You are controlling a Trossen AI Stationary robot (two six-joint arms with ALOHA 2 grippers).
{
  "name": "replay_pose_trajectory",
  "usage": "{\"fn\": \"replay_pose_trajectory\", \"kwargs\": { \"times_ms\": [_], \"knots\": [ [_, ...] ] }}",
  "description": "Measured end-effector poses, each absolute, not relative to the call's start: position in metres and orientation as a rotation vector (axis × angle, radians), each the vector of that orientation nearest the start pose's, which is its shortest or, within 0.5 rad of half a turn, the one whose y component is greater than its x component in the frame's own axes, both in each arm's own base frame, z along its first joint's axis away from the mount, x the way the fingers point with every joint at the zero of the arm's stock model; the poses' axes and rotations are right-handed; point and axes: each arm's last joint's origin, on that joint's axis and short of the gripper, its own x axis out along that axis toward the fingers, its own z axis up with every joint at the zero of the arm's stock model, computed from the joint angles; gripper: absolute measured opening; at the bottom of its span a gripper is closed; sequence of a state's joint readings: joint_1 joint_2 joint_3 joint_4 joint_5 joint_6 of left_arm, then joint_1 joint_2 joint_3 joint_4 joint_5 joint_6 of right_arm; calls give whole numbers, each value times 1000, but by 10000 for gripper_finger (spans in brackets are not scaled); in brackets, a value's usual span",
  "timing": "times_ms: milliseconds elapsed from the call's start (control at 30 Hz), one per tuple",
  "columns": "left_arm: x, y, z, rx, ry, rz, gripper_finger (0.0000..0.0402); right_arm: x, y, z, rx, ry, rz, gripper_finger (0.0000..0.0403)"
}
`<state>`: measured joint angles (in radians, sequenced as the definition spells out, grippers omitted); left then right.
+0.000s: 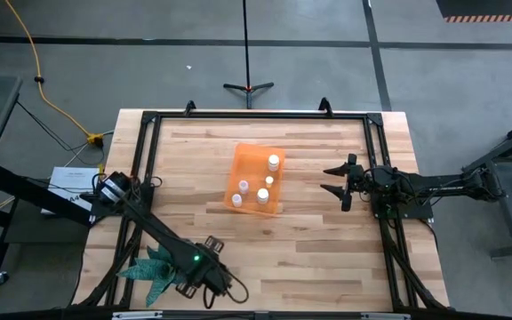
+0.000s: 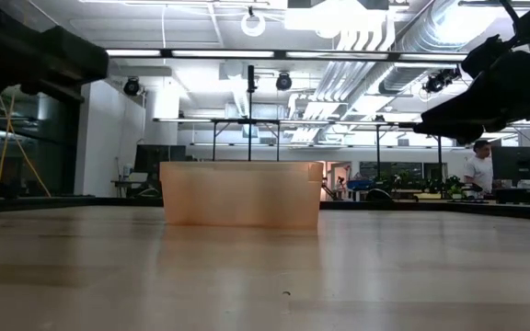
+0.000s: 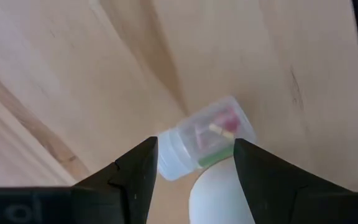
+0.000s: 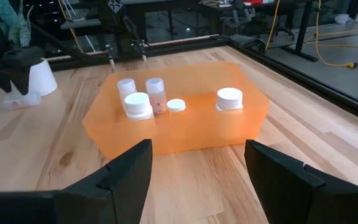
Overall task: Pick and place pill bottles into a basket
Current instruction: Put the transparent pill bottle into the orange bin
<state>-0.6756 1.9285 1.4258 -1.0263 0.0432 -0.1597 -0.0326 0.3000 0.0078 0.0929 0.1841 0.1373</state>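
Observation:
The orange basket (image 1: 254, 164) stands at the table's middle with several white-capped pill bottles (image 4: 137, 103) upright in it; it also shows in the low view (image 2: 242, 193). One clear pill bottle (image 3: 211, 135) with a white cap lies on its side on the table near the front left, next to the plant's white pot (image 3: 219, 198). My left gripper (image 3: 194, 142) is open just above this bottle, one finger on each side of it; from afar it shows in the right wrist view (image 4: 14, 71). My right gripper (image 1: 340, 182) is open and empty, right of the basket.
A green spiky plant (image 1: 152, 265) in a white pot (image 4: 42, 78) stands at the front left, close beside my left gripper (image 1: 213, 284). A black frame (image 1: 256, 116) runs around the table's edges. Bare wood lies between the basket and the near edge.

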Motion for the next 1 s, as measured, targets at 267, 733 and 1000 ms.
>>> {"fn": "replay_pose_trajectory", "kwargs": {
  "times_ms": [267, 733, 1000],
  "knots": [
    [271, -237, 189, 572, 1457, -637, 243, 114, -9, 149, 164, 179, -233, 247],
    [271, -238, 187, 624, 1443, -620, 243, 114, -9, 149, 162, 179, -233, 247],
    [270, -246, 165, 609, 1515, -663, 243, 114, -9, 149, 159, 188, -233, 247]
  ]
}}
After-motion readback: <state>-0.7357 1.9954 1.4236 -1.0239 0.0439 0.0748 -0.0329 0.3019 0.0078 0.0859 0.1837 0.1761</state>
